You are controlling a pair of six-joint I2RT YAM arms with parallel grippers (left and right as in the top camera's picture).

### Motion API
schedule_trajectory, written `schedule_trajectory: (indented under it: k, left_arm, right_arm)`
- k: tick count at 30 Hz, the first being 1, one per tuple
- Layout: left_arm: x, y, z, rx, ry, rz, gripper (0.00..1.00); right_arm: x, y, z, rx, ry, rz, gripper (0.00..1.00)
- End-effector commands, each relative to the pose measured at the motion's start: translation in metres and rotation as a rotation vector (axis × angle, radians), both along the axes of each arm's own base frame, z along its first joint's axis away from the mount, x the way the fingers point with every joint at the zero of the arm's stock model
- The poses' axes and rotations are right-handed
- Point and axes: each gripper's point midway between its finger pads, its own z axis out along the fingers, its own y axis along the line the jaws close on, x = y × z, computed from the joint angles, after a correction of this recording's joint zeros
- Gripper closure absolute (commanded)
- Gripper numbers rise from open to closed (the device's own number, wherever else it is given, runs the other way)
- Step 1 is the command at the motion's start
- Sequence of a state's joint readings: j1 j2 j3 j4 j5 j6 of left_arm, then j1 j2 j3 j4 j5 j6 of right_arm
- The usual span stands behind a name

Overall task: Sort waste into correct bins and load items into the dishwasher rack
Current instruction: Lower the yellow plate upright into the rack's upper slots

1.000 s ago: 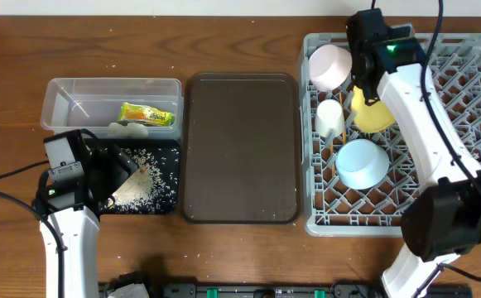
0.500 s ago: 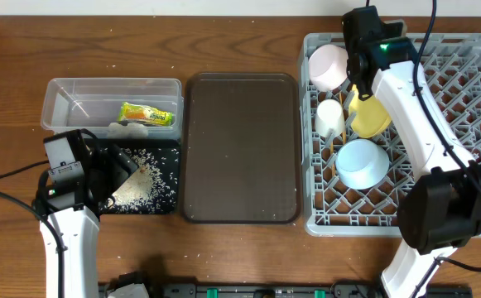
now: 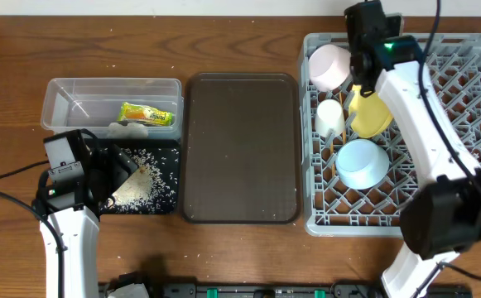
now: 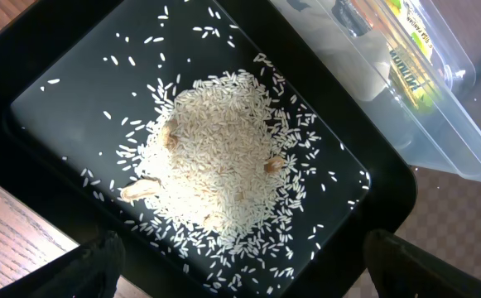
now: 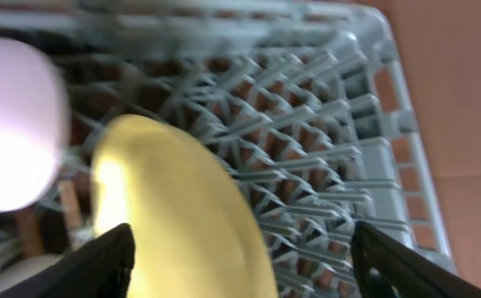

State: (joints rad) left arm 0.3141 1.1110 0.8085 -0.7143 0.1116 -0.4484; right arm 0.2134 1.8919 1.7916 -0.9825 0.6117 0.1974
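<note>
Overhead: the job looks almost done. At 3 o'clock the grey rack (image 3: 472, 99), a moulded plastic grid of pegs, holds the yellow plate (image 3: 372, 116) on edge, the pink bowl (image 3: 331, 66) at its 10 o'clock, the white cup (image 3: 331, 118) just beside the plate, and the blue bowl (image 3: 362, 163) mouth-down at 7 o'clock. The brown tray (image 3: 240, 149) in the middle is bare, flat and matte. At 10 o'clock the clear tub (image 3: 83, 95) holds the glossy wrapper (image 3: 147, 114), with a white scrap, probably the tissue (image 3: 131, 127), at its 6 o'clock wall. The black tray (image 3: 172, 153) at 8 o'clock carries the rice (image 3: 137, 186). I cannot make out the chopsticks, so they may be what is left.

Left wrist: the left gripper (image 4: 252, 257) hangs over the black tray with its fingers wide and nothing between them. The rice lies in a loose heap of small matte grains with a few tan bits, and strays are scattered on the smooth black floor. The tub's thin wall and the wrapper show at 2 o'clock.

Right wrist: the view is blurred. The right gripper (image 5: 248, 261) has its fingers spread wide over the plate's smooth rounded rim and is not pinching it. The plate rests among the pegs, with the pink bowl at 9 o'clock.
</note>
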Motion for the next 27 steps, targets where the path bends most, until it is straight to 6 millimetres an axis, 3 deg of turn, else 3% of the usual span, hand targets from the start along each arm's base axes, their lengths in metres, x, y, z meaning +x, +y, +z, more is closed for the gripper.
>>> schedule_trajectory:
  k: [1,4,8,27]
  left_arm:
    - [0.001,0.005,0.004,0.014,-0.005,0.017,0.05]
    - [0.001,0.005,0.004,0.014,-0.005,0.017,0.05]
    - [0.001,0.005,0.004,0.014,-0.005,0.016,0.05]
    - [0.001,0.005,0.004,0.014,-0.005,0.017,0.05]
  right_arm:
    - [-0.002,0.033,0.052,0.180,-0.110,0.156,0.14]
    - [-0.009,0.060,0.064,0.308,-0.118,0.272,0.01]
    - [-0.015,0.081,0.066,0.413,-0.103,0.349,0.01]
    - [-0.017,0.081,0.063,0.414,-0.089,0.348,0.01]
